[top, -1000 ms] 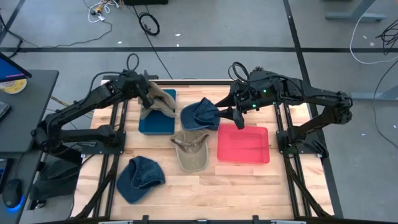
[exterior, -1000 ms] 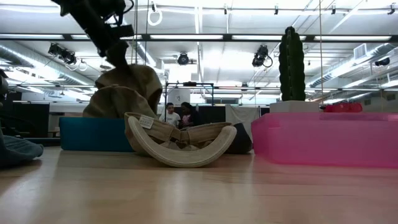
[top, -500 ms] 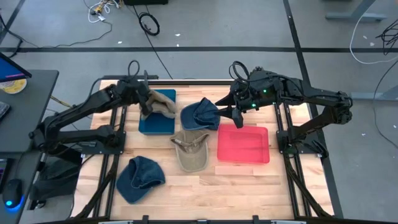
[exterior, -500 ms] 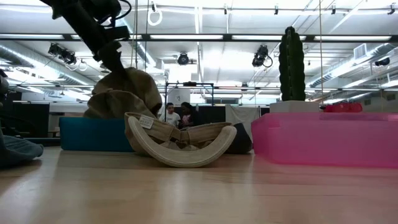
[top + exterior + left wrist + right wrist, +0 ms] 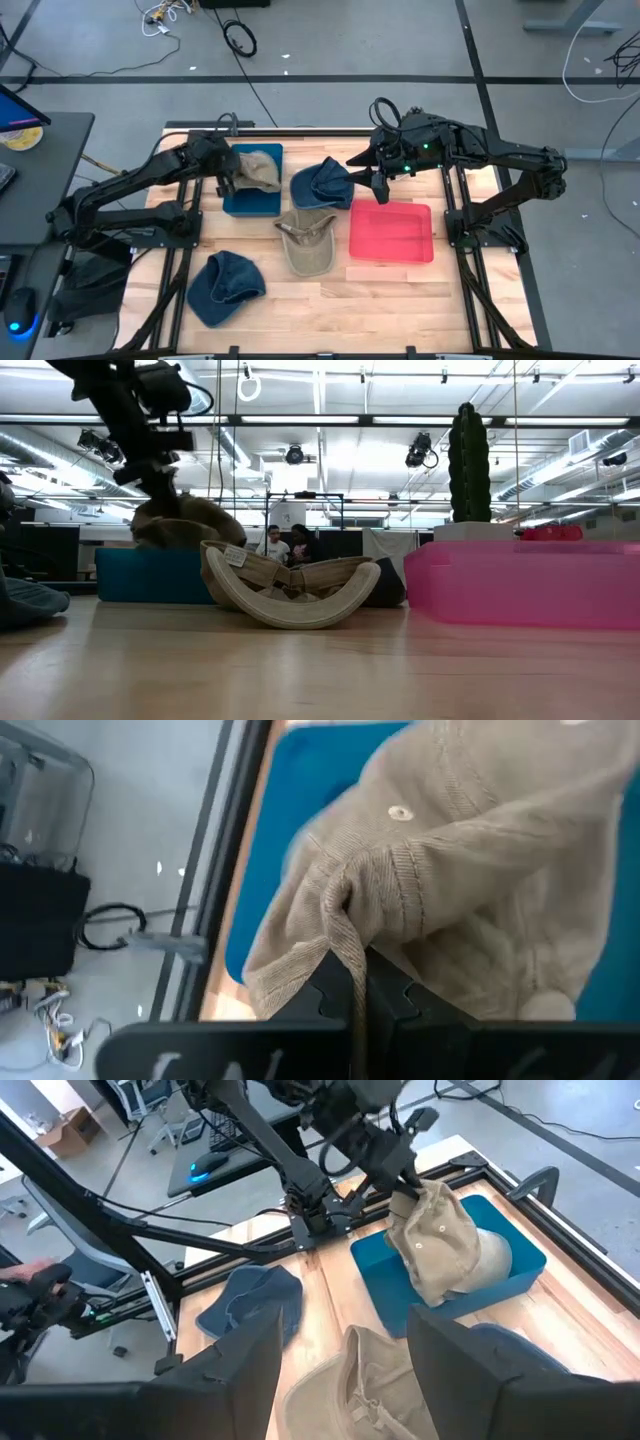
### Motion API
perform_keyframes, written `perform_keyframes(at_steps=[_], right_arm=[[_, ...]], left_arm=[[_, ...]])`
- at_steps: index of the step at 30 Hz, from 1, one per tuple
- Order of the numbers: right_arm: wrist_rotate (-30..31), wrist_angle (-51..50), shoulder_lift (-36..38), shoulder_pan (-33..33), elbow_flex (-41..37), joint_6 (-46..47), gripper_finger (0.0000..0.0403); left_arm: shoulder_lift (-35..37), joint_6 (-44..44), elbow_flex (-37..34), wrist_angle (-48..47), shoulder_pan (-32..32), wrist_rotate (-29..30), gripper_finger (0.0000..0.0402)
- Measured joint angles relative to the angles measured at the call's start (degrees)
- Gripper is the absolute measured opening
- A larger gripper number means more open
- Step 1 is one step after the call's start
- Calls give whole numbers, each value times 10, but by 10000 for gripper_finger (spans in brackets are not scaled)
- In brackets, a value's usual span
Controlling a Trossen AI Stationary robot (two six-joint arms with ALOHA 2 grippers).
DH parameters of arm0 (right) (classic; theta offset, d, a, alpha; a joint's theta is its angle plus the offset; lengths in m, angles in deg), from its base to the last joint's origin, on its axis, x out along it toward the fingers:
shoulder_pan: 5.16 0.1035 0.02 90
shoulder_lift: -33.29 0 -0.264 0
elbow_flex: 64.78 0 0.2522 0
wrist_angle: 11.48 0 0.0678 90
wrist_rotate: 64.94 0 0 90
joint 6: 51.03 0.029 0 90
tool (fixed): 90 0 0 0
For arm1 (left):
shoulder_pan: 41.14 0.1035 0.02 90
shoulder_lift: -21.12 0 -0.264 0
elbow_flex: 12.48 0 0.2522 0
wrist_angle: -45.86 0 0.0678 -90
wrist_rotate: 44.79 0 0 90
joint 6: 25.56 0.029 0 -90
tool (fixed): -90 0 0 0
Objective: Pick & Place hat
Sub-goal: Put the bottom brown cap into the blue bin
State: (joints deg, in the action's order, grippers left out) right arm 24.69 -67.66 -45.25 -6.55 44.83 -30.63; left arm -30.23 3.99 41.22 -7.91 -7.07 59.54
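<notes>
Wooden tabletop (image 5: pixel 330 300), near edge first: a blue hat (image 5: pixel 224 283), then a tan cap (image 5: pixel 305 240) upside down. Farther back, the khaki hat (image 5: pixel 256 170) has dropped lower into the teal bin (image 5: pixel 240 199), left gripper (image 5: pixel 226 180) jaws still pinching its fabric (release looks imminent). Right gripper (image 5: pixel 378 187) hovers spread behind the pink bin (image 5: pixel 391 233).

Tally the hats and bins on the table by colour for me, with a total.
Tan hats: 2, one in the blue bin, held by the left gripper, and one mid-table
Blue hats: 2
Blue bins: 1
Pink bins: 1
Total: 6
</notes>
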Motion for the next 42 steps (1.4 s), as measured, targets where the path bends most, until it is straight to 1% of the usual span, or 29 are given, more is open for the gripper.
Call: perform_keyframes(at_steps=[4, 9, 14, 18, 20, 24, 28, 30, 35, 39, 41, 42], right_arm=[[0, 0, 0, 0, 0, 1, 215], [0, 0, 0, 0, 0, 1, 215], [2, 0, 0, 0, 0, 1, 215], [14, 0, 0, 0, 0, 1, 215], [14, 0, 0, 0, 0, 1, 215], [14, 0, 0, 0, 0, 1, 215], [14, 0, 0, 0, 0, 1, 215], [14, 0, 0, 0, 0, 1, 215], [14, 0, 0, 0, 0, 1, 215], [14, 0, 0, 0, 0, -3, 215], [14, 0, 0, 0, 0, -6, 215], [14, 0, 0, 0, 0, -8, 215]], left_arm=[[1, -38, -14, 47, -3, -1, 2], [0, -67, -15, 113, -26, -30, 2], [0, -100, -22, 94, -41, -26, 2], [1, -105, -55, 82, -44, 14, 2], [1, -105, -68, 84, -44, 22, 2], [7, -120, -75, 90, -48, 16, 2], [32, -122, -71, 109, -63, -20, 2], [42, -108, -71, 94, -72, -28, 2], [57, -97, -71, 22, -83, -6, 2], [67, -97, -71, 25, -82, 10, 2], [69, -97, -71, 36, -82, 7, 2], [68, -99, -71, 39, -82, -4, 2]])
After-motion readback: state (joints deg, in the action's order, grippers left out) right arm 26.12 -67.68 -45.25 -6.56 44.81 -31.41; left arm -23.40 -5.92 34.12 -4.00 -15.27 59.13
